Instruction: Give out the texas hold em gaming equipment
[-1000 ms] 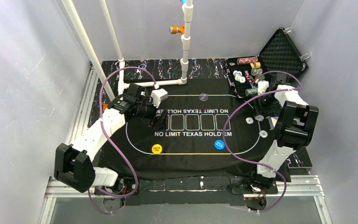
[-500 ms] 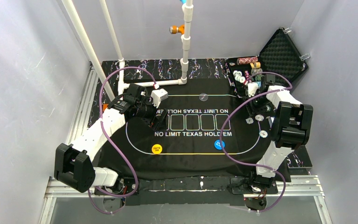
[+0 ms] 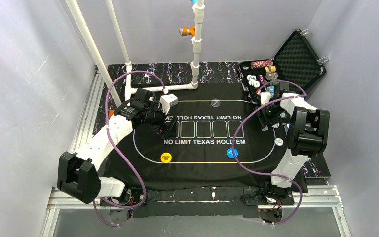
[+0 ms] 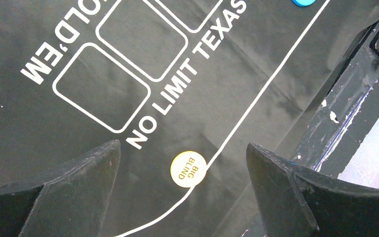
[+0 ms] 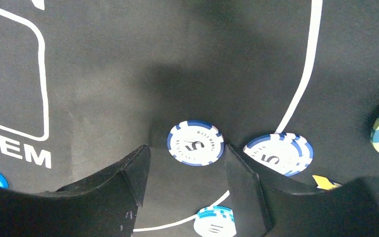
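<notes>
Seen from above, a black mat printed with white card boxes and "NO LIMIT TEXAS HOLD'EM" covers the table. An open black foam-lined case sits at the far right corner, with stacks of chips in its tray. A white pipe frame rises at the far edge.

The left gripper hangs over the left end of the card boxes, its jaws spread wide and holding nothing. The right gripper is low over the right side of the mat, just on the near side of the case. From above, it hides the chips beneath it.

Its wrist view shows the jaws half spread. A white chip, edged in dark blue and marked 5, lies flat between the fingertips. Whether the right-hand fingertip touches it cannot be told. A second 5 chip lies just to its right, partly behind that finger. A pale-blue-edged 10 chip lies nearer.

A yellow "BIG BLIND" disc sits near left on the mat and a blue disc near right.
</notes>
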Tool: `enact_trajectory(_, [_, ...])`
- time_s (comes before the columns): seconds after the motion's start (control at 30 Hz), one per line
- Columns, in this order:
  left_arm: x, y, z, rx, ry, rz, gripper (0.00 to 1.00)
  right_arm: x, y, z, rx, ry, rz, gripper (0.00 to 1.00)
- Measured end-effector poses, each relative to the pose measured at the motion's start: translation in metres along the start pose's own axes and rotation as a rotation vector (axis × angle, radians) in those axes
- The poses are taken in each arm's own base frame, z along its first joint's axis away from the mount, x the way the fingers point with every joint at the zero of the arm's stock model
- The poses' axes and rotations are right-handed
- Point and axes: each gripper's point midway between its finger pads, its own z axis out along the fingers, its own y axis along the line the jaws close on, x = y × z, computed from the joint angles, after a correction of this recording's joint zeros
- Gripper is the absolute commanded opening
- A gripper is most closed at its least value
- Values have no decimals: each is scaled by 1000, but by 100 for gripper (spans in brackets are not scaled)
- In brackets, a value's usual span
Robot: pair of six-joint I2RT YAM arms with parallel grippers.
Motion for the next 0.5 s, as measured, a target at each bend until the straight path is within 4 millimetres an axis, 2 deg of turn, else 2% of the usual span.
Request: enact_trajectory(0.5, [0, 0, 0, 0, 0, 0, 98, 1, -1, 4, 90, 42, -51, 55])
